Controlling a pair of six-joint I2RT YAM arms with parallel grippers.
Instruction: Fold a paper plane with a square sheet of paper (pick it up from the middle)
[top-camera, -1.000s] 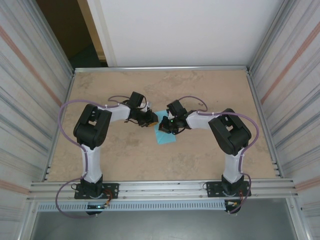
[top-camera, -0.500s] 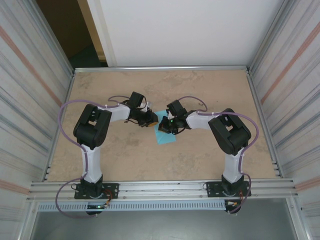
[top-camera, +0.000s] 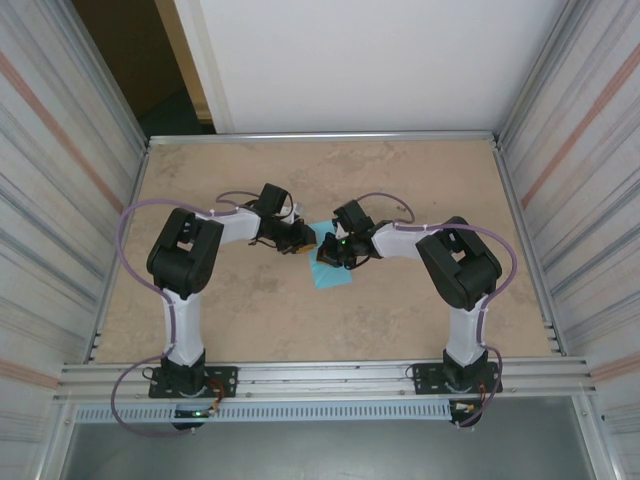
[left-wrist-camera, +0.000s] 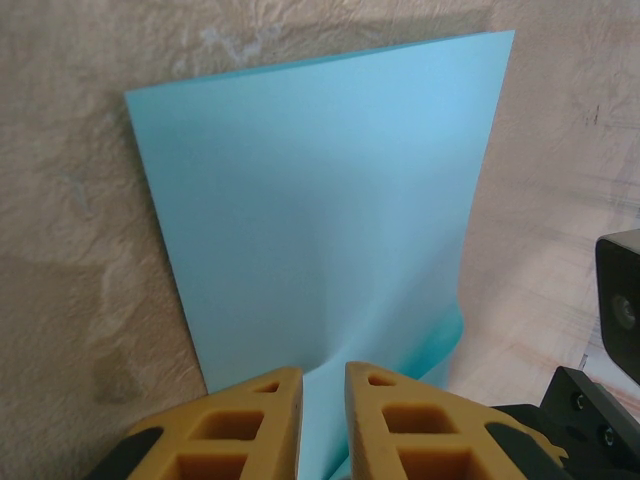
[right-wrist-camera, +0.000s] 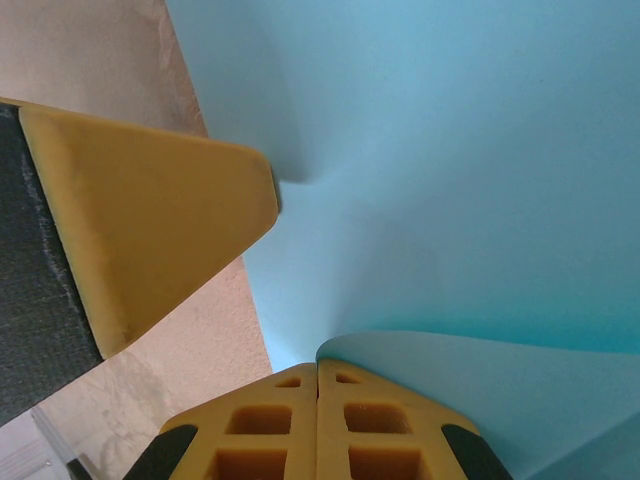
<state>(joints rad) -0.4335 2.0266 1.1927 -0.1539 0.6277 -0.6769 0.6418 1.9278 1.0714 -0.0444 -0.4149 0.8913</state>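
Observation:
The square sheet of paper (top-camera: 333, 274) is light blue and lies at the table's middle, between both arms. In the left wrist view the sheet (left-wrist-camera: 320, 200) spreads ahead of my left gripper (left-wrist-camera: 323, 375). Its jaws stand a narrow slit apart at the sheet's near edge, where the paper puckers. My right gripper (right-wrist-camera: 317, 365) is shut on a curled-up edge of the sheet (right-wrist-camera: 450, 150). A left finger (right-wrist-camera: 150, 210) presses its tip onto the paper just beside it, leaving a dimple. From above, the left gripper (top-camera: 303, 243) and right gripper (top-camera: 333, 255) nearly touch.
The beige table (top-camera: 250, 310) is ringed by a metal rail (top-camera: 320, 372) in front and ribbed walls at both sides. Black parts of the right arm (left-wrist-camera: 620, 300) sit close to the left fingers.

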